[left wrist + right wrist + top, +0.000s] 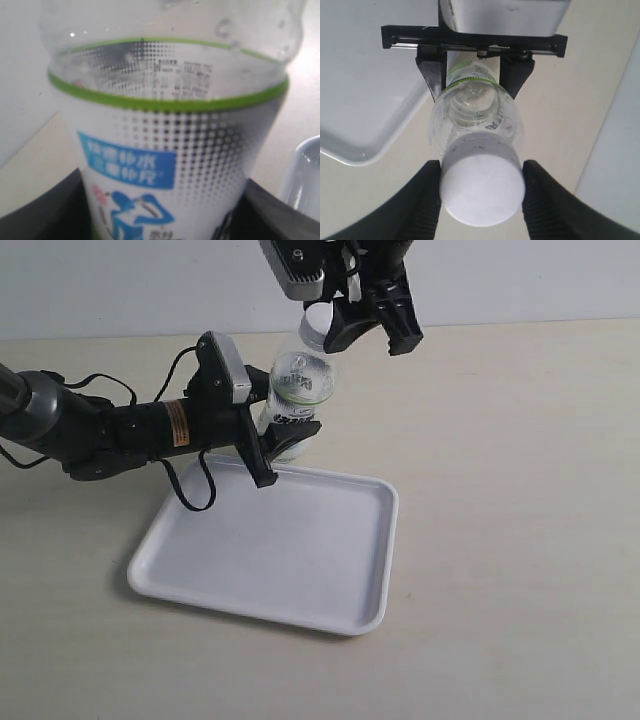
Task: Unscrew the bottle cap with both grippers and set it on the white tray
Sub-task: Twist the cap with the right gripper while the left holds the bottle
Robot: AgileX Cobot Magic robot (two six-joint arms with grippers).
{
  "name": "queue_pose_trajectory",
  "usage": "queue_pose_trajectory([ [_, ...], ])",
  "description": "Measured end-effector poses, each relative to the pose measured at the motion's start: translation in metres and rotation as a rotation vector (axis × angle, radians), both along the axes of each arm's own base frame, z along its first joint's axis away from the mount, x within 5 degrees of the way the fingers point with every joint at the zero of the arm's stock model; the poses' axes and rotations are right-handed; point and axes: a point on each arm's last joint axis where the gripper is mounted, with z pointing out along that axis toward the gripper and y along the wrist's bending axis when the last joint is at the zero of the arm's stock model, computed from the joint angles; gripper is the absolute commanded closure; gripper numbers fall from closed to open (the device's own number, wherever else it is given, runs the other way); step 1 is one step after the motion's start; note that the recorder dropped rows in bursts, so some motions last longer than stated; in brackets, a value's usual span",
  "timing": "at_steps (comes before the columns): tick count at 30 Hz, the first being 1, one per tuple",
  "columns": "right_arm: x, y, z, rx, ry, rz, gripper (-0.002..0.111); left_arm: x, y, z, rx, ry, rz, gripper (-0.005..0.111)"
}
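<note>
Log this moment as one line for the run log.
left gripper: holds bottle | right gripper: jaws on bottle cap | bottle cap: on bottle | white tray: bare

The slim black-grey left arm (pixel 90 425) has looped black cables (pixel 195 492), an orange label (pixel 179 425) and a grey camera block (pixel 228 365). The left end effector (pixel 285 448) is black. The right end effector (pixel 372 340) is also black, under a grey housing (pixel 295 270).

Open room over the bare white tray (pixel 300 570) & on the table (pixel 500 540) to its R. Tray's far-L edge is blocked: L gripper (pixel 283 452) clamps the bottle (pixel 300 380) there, w/ R gripper (pixel 368 338) flanking the bottle cap (pixel 318 325) from above.
</note>
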Motion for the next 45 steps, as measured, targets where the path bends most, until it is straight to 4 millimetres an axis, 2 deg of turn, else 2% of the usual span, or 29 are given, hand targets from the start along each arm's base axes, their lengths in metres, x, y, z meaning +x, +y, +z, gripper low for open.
queue_pose_trajectory([
  [14,0.001,0.000,0.001,-0.158,-0.152,0.455,0.108,-0.002,-0.001,0.000,-0.017,0.032,-0.017,0.107],
  [22,0.002,0.001,0.002,-0.174,-0.177,0.500,0.106,-0.002,0.000,0.000,-0.024,0.042,-0.017,0.107],
  [25,0.002,0.001,0.002,-0.174,-0.177,0.500,0.093,-0.002,0.000,0.000,-0.024,0.044,-0.018,0.107],
  [30,0.002,0.003,0.002,-0.154,-0.185,0.496,0.035,-0.002,0.000,0.001,-0.027,0.045,-0.023,0.107],
  [32,0.004,0.005,0.000,-0.128,-0.194,0.488,0.030,-0.005,0.000,0.000,-0.035,0.053,-0.040,0.107],
  [35,0.006,0.007,-0.002,-0.110,-0.194,0.482,0.030,-0.006,-0.002,0.000,-0.036,0.052,-0.053,0.107],
  [39,0.005,0.007,-0.001,-0.052,-0.143,0.323,0.030,-0.006,-0.002,0.000,-0.036,0.052,-0.053,0.107],
  [45,-0.009,0.001,0.027,0.150,0.002,-0.166,0.030,-0.006,-0.001,0.000,-0.040,0.056,-0.044,0.107],
])
